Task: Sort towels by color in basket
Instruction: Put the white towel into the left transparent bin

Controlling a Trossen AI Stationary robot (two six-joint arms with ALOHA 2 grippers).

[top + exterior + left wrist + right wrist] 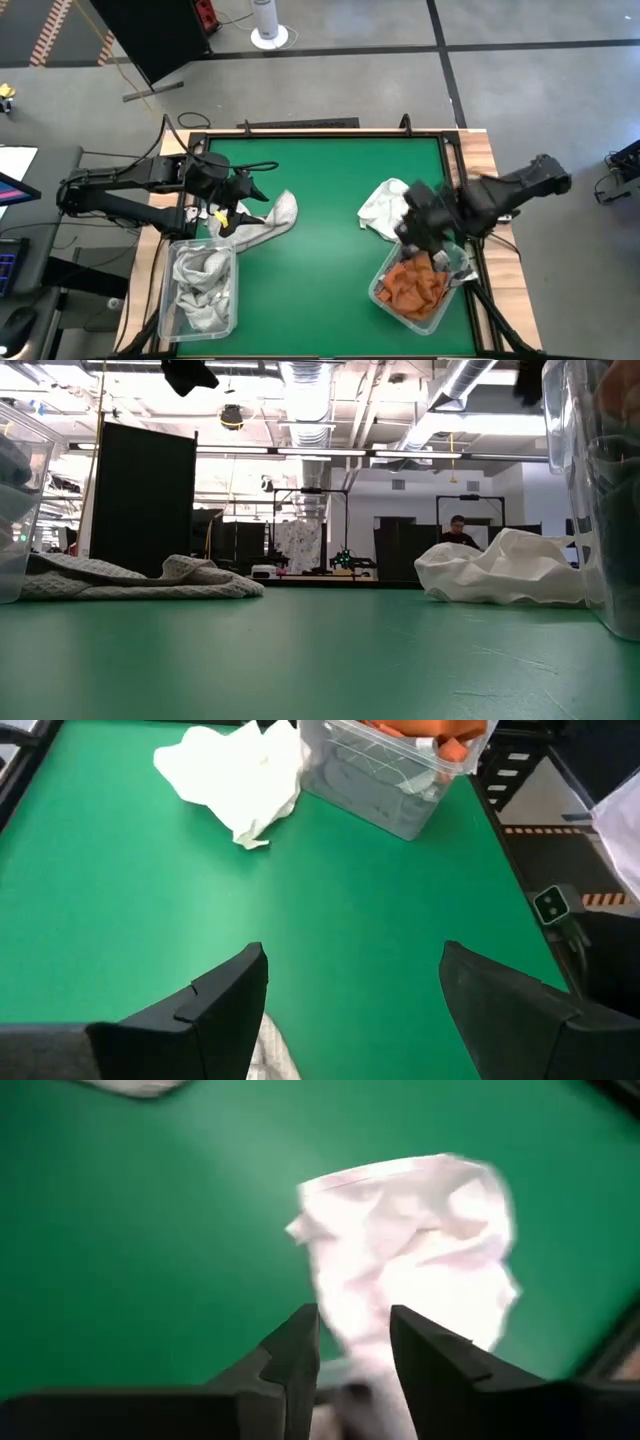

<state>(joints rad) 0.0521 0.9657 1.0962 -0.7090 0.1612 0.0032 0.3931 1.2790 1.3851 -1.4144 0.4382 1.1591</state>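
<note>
So the white towel (383, 206) is crumpled on the desk (320, 250) right next to the orange-towel bin (415, 290). The right end effector (415, 228) hangs just over its near edge, fingers partly apart, holding nothing. Right arm's way closer than the left.

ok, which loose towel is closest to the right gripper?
The white towel: it lies crumpled right beside the right gripper. The checked towel lies across the table, by the left arm.
</note>
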